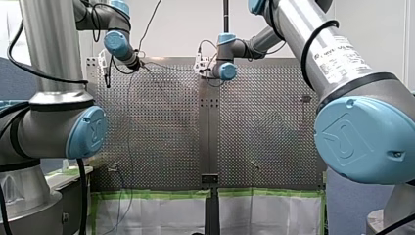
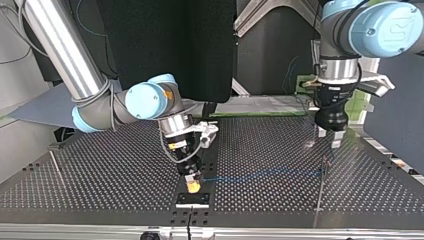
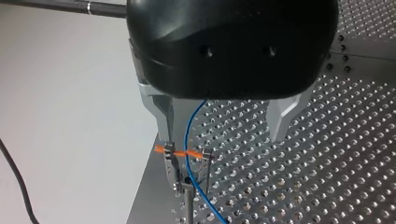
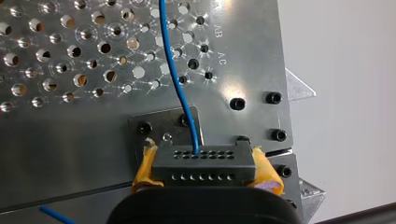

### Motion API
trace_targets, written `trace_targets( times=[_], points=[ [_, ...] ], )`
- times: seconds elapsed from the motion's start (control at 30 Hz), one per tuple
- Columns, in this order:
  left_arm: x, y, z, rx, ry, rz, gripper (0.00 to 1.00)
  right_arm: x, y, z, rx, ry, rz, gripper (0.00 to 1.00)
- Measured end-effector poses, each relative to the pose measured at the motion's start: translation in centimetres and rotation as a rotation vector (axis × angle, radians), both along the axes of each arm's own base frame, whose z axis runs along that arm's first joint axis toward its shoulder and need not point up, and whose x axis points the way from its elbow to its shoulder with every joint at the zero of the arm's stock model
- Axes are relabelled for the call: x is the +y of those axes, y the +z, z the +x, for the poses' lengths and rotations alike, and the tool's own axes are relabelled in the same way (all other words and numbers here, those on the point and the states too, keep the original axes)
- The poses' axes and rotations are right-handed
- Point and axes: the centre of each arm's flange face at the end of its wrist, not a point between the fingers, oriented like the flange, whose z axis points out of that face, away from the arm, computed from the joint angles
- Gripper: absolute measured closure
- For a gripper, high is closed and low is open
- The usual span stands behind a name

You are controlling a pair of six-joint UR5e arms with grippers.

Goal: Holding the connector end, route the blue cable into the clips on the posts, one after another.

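One perforated metal table [image 2: 100,165] sits under two grey, blue-jointed arms, my right arm [image 2: 100,107] and my left arm [image 2: 370,25]. The black left gripper [image 3: 222,128] hangs above one metal post [image 3: 187,210], its two metal fingers [image 3: 161,116] spread, holding nothing. The right gripper [image 4: 205,171] pinches one dark grey connector block [image 4: 203,161] between two yellow pads [image 4: 266,175]. One blue cable [image 3: 188,135] runs from that block into the post's clip [image 3: 172,163].

Right hand [image 4: 205,169] clamps (tilted low); left hand [image 3: 224,137] hangs spread.
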Motion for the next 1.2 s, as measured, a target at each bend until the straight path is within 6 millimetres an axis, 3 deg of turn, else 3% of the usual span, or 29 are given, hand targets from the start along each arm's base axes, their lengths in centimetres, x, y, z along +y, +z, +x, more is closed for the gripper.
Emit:
trace_targets(
  times=[0.43,0.77,1.2],
  points=[
    [-0.1,-0.4,0.7,-0.001,0.0,0.042,0.02,0.0,-0.4,0.1,0.005,0.002,0.005,1.0],
    [0.3,-0.5,0.8,0.002,0.032,0.073,0.02,-0.6,-2.6,0.5,0.025,0.0,0.031,1.0],
    [0.5,-0.2,0.8,-0.007,0.058,0.101,0.02,-0.3,-2.5,0.7,0.033,0.003,0.023,1.0]
  ],
)
